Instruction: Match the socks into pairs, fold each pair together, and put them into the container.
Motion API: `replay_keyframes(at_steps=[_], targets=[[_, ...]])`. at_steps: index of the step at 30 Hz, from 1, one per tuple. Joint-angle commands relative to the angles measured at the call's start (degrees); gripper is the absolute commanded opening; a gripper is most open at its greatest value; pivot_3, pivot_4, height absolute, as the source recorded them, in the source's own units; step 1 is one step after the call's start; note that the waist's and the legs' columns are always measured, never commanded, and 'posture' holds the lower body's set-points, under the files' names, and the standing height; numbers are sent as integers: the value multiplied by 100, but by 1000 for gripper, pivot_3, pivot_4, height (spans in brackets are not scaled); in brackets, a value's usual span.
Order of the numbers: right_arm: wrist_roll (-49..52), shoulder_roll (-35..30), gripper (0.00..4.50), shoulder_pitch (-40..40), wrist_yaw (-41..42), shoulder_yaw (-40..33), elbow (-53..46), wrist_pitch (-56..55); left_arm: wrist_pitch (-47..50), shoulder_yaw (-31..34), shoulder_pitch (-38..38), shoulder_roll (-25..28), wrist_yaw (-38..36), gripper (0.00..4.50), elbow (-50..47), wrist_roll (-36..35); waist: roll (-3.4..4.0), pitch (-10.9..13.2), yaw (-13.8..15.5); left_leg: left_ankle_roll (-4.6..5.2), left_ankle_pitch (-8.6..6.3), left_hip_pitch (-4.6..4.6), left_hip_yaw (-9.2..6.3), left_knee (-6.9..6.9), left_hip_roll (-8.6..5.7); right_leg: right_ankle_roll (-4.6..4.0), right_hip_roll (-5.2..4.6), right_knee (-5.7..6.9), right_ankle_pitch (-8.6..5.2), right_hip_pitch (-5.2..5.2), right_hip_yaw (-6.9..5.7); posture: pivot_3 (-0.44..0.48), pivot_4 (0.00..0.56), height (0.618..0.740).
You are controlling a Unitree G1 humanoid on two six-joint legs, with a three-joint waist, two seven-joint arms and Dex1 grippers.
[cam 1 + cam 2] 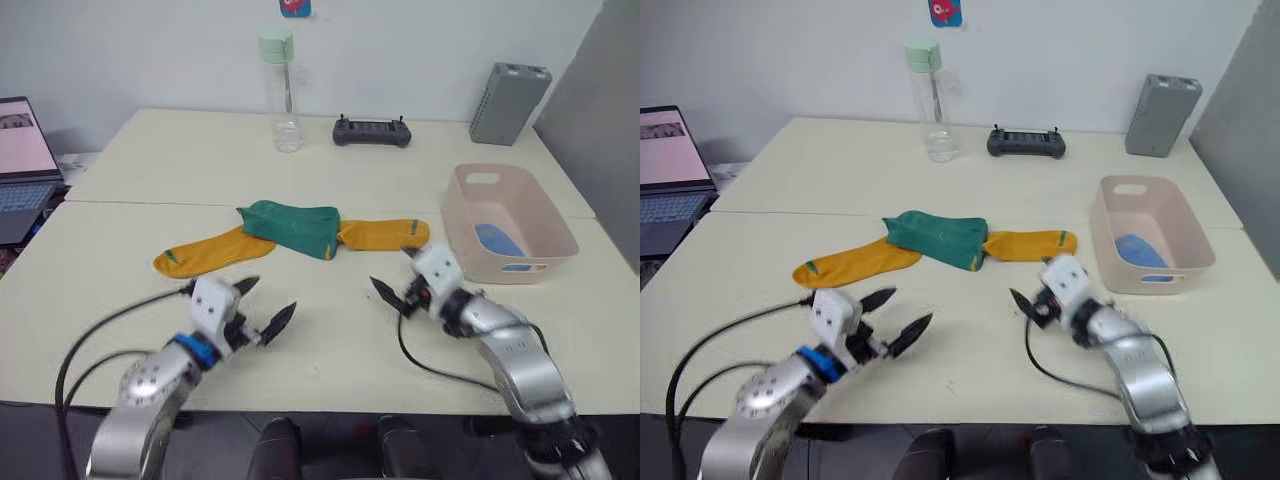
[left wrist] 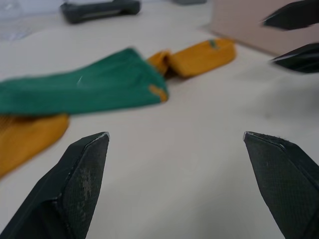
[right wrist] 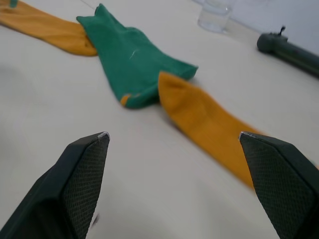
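Tabletop (image 1: 330, 350) cream, two slabs butted together. Dark green socks (image 1: 290, 227) lie mid-tabletop as one flat bundle, overlapping the ends of both mustard-yellow socks: left yellow sock (image 1: 207, 253) runs out toward the robot's left, right yellow sock (image 1: 385, 234) runs toward the container. Whether the green bundle is one sock or two stacked cannot be told. Container (image 1: 548, 225), pale pink bin, sits at the robot's right on the tabletop, just beside the toe end of the right yellow sock; light blue socks (image 1: 498, 240) lie on its floor. Left gripper (image 1: 265, 306) hovers low over bare tabletop on the near side of the left yellow sock, jaws released and spread wide, nothing between them; the left wrist view shows both fingertips (image 2: 87, 164) apart with the green and yellow socks ahead. Right gripper (image 1: 392, 292) sits near the tabletop just on the near side of the right yellow sock, jaws likewise released and holding nothing; the right wrist view shows wide separation with the right yellow sock and green bundle ahead. Far edge of tabletop: clear water bottle (image 1: 283, 92) with pale green cap, black controller (image 1: 372, 132), grey ribbed box (image 1: 509, 103). Laptop (image 1: 22, 160) open at far left.
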Motion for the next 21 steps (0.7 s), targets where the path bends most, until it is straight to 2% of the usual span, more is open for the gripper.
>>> replay_keyframes(at_steps=[1, 6, 9, 15, 18, 21], targets=[[-306, 129, 4453, -557, -183, 155, 848, -440, 334, -151, -372, 190, -193, 4500, -314, -302, -3, -5, -12, 28, 17, 0, 2, 0, -1, 3, 1, 2, 13, 1, 1, 0, 150, 740], [-299, 597, 4453, -1529, -217, 187, 2283, -861, 768, -185, -1126, 213, -32, 4500, -410, -545, -11, -9, 18, 35, 24, -22, -7, 0, 4, 41, 20, 14, 49, 10, 0, 0, 150, 740], [-257, 748, 4453, -1727, -11, 260, 2673, -875, 851, -185, -1146, 207, 36, 4500, -436, -537, -12, -10, 6, 33, 20, -26, -9, -40, 4, 30, 25, 9, 40, 1, 1, 0, 150, 740], [-534, 840, 4453, -1952, -130, 357, 3410, -1107, 910, -201, -975, 266, 46, 4500, -608, -546, -12, -9, 25, 28, 17, -25, -21, -91, 4, -12, 25, 11, 13, -14, -21, 0, 150, 740], [-505, 889, 3851, -1987, -114, 284, 3492, -1199, 957, -174, -980, 265, 68, 4500, -641, -560, -11, -9, 22, 28, 17, -25, -20, -89, 4, -9, 24, 11, 13, -12, -21, 0, 150, 740], [-470, 905, 2803, -1994, -142, 206, 3509, -1274, 966, -171, -985, 264, 80, 4500, -630, -557, -11, -9, 15, 28, 20, -18, -21, -82, 5, -1, 25, 11, 16, -6, -21, 0, 150, 740]])
